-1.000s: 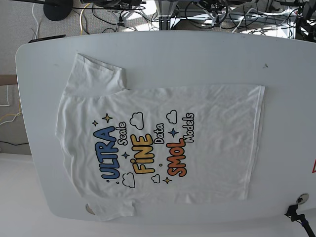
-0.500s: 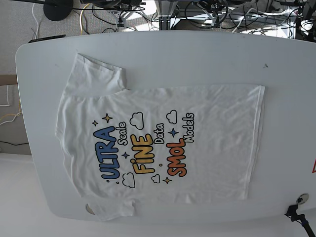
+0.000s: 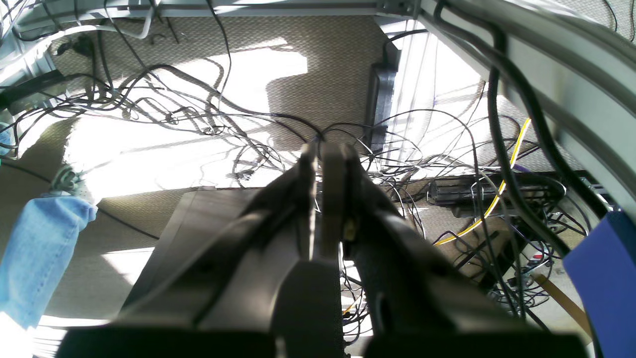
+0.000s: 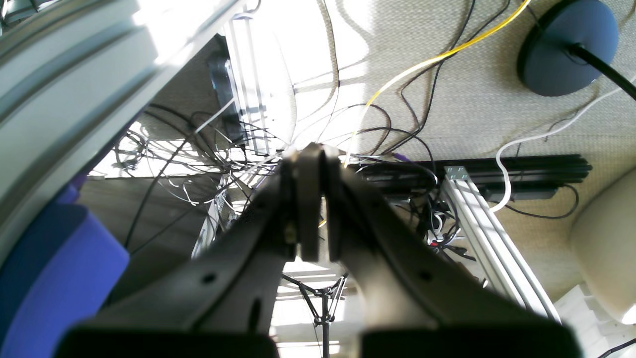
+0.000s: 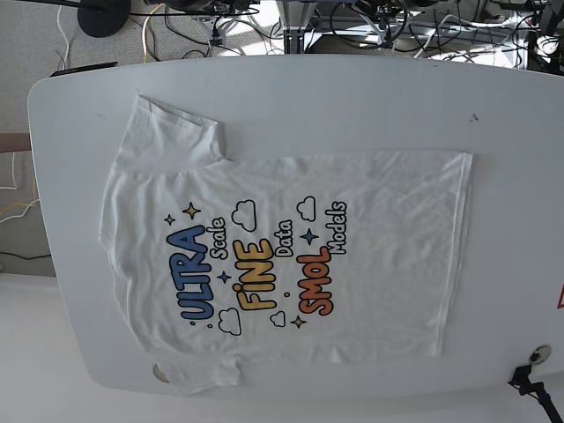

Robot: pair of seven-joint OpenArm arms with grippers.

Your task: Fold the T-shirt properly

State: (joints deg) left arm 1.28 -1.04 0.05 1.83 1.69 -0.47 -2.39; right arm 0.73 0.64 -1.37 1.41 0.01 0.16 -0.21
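Observation:
The white T-shirt (image 5: 282, 256) lies flat and print side up on the white table (image 5: 352, 106) in the base view, neck to the left, hem to the right. Blue "ULTRA", yellow "FINE" and orange-red "SMOL" show on its front. One sleeve (image 5: 176, 132) lies at the top left, the other (image 5: 198, 374) at the bottom edge. Parts of both arms show at the top edge of the base view. My left gripper (image 3: 323, 154) is shut and empty, off the table over the floor. My right gripper (image 4: 308, 154) is also shut and empty over the floor.
Tangled cables (image 3: 198, 114) cover the carpet beyond the table. A dark round stand base (image 4: 566, 44) and a yellow cable (image 4: 412, 69) lie on the floor. A person's jeans leg (image 3: 35, 248) shows in the left wrist view. A small black mark (image 5: 473, 116) is on the table.

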